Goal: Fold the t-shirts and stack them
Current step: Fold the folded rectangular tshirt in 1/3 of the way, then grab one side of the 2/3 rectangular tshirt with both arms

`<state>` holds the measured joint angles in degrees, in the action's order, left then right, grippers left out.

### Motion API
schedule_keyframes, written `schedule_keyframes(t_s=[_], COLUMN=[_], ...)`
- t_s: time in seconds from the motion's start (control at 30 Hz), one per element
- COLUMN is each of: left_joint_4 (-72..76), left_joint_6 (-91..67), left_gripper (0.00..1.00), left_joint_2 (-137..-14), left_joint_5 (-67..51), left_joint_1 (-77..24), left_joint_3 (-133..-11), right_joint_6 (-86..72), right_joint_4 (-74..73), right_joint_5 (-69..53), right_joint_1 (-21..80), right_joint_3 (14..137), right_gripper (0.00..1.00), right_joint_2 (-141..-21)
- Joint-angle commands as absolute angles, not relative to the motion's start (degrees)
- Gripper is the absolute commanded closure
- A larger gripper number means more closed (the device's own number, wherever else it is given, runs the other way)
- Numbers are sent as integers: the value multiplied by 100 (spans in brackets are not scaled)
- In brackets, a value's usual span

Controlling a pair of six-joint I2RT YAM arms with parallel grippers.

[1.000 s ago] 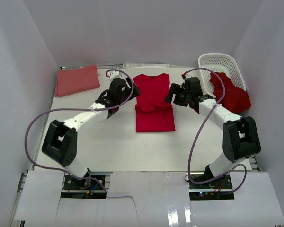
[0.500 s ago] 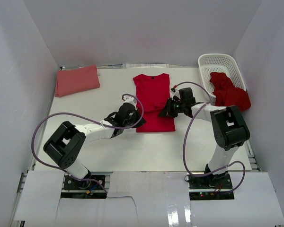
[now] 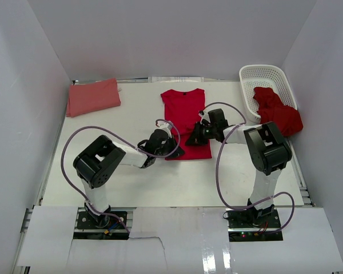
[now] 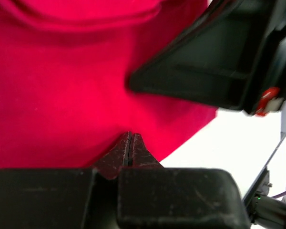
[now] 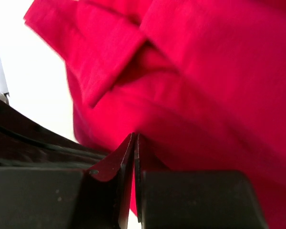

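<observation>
A crimson t-shirt (image 3: pixel 183 108) lies flat mid-table, collar to the back, its lower part folded up into a band. My left gripper (image 3: pixel 176 151) is shut at the shirt's lower left hem. My right gripper (image 3: pixel 191 140) is shut just right of it, over the lower part. In the left wrist view the shut tips (image 4: pixel 129 135) rest against red cloth (image 4: pixel 62 95), with the right gripper's black body (image 4: pixel 214 57) close ahead. In the right wrist view the shut tips (image 5: pixel 135 136) meet a fold of the shirt (image 5: pixel 219 71). Neither view shows cloth pinched between the jaws.
A folded salmon-pink t-shirt (image 3: pixel 93 97) lies at the back left. A white lattice basket (image 3: pixel 268 77) stands at the back right, with crumpled red shirts (image 3: pixel 277 111) spilling over its near side. White walls close in the table on three sides. Purple cables loop from both arms.
Both grippers have shut. Both arms drew back from the shirt's upper sides and came together at its lower hem, now almost touching.
</observation>
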<state>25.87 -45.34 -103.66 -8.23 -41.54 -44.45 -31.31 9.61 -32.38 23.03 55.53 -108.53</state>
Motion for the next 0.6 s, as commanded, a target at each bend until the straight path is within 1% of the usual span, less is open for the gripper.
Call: schedule_keyframes(t_s=[0.0,0.13,0.37,0.57], left_joint_4=[3032,3085,3103,3103], left_joint_6=[-4649,-4649,-4605,-4579], left_gripper=[100,100,100,100], left_joint_2=[-10502,-10722,-10714,-10644], left_joint_5=[-1011,-958,-756,-730], left_joint_1=[-4245,-4324,-4465,-4500], left_joint_3=[-4359,-4272,-3964,-3771], right_joint_6=[-3050,-3041,-2988,-2944], right_joint_4=[1134,1134,1011,748], right_joint_5=[-3103,-2997,-2664,-2417], right_joint_1=[2303,2320,2320,2320], right_joint_3=[5880,5950,6257,7197], right_gripper=[92,92,92,92], right_joint_2=[-11021,-11118,-11302,-11864])
